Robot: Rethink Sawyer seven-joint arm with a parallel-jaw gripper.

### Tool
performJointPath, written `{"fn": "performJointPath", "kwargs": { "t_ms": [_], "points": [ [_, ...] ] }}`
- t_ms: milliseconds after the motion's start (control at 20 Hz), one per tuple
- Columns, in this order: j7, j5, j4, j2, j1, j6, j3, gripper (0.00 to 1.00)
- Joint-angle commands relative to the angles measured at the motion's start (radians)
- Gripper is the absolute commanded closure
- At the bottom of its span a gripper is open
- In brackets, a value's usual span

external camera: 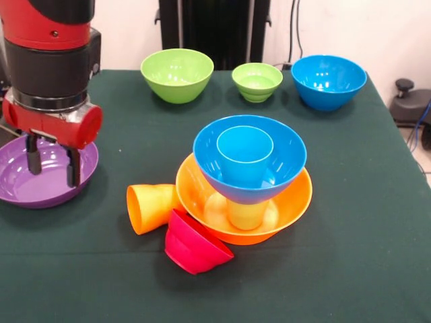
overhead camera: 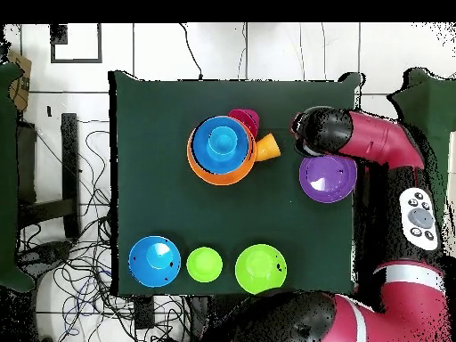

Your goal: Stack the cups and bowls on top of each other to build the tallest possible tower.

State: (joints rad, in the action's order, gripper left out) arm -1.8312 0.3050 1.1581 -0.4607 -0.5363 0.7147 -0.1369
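The tower stands mid-table: a big orange bowl (external camera: 297, 196) (overhead camera: 198, 166) holds a pale yellow cup (external camera: 246, 214). A blue bowl (external camera: 286, 158) (overhead camera: 203, 151) rests on that cup, with a blue cup (external camera: 244, 156) (overhead camera: 223, 139) upright inside it. An orange cup (external camera: 149, 207) (overhead camera: 268, 147) lies on its side against the orange bowl. A small red bowl (external camera: 195, 243) (overhead camera: 243, 118) sits tipped beside it. My gripper (external camera: 52, 165) hangs open and empty just in front of the purple bowl (external camera: 17, 183) (overhead camera: 328, 180) at the left. In the overhead view the arm's wrist (overhead camera: 321, 132) hides the fingers.
Along the far edge stand a large green bowl (external camera: 177, 74) (overhead camera: 261, 268), a small green bowl (external camera: 256, 81) (overhead camera: 204, 264) and a second blue bowl (external camera: 328, 81) (overhead camera: 154, 261), all upright and apart from each other.
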Motion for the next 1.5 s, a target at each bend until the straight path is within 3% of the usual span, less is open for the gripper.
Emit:
{"fn": "performJointPath", "kwargs": {
  "t_ms": [50,450,950,1500],
  "points": [
    [-0.183,-0.016,0.093,0.069,0.043,-0.040,0.019,0.00],
    [-0.193,-0.013,0.116,0.113,0.043,-0.138,0.069,0.00],
    [-0.129,-0.017,0.135,0.179,-0.003,-0.259,0.060,0.00],
    [-0.137,-0.052,0.110,0.213,0.015,-0.255,0.083,0.00]
  ]
}}
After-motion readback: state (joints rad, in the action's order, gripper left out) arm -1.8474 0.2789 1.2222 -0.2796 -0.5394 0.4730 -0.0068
